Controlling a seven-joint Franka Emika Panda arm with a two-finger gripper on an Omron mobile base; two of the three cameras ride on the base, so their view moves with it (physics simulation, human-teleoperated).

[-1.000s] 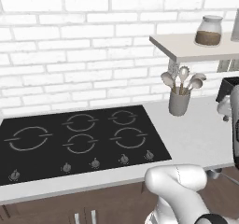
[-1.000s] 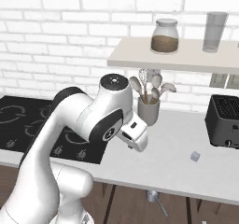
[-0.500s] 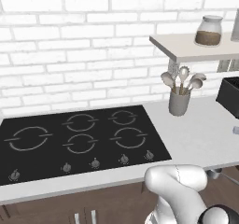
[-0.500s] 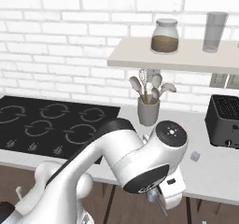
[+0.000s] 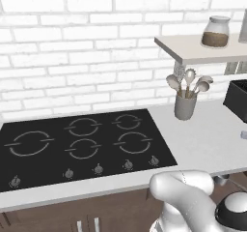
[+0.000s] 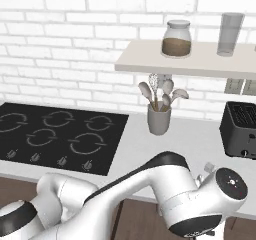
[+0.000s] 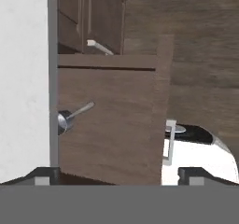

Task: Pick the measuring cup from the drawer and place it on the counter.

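- Brown wooden drawer [image 7: 107,125] stands pulled out under the pale table [image 7: 23,78]; the measuring cup [image 7: 70,118] lies inside, against the table edge.
- Small shiny grey metal bowl, thin straight handle angled up.
- Fingers [image 7: 49,174] spread wide, holding nothing.

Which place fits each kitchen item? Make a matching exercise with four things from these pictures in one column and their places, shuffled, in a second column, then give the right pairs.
Things:
1. measuring cup
2. jar of brown powder
3. utensil holder
4. black toaster

Places:
A. on the counter, just right of the cooktop
B. on the wall shelf
C. in the open wooden drawer
D. on the counter at the far right, under the shelf

Right pairs: 1-C, 2-B, 3-A, 4-D
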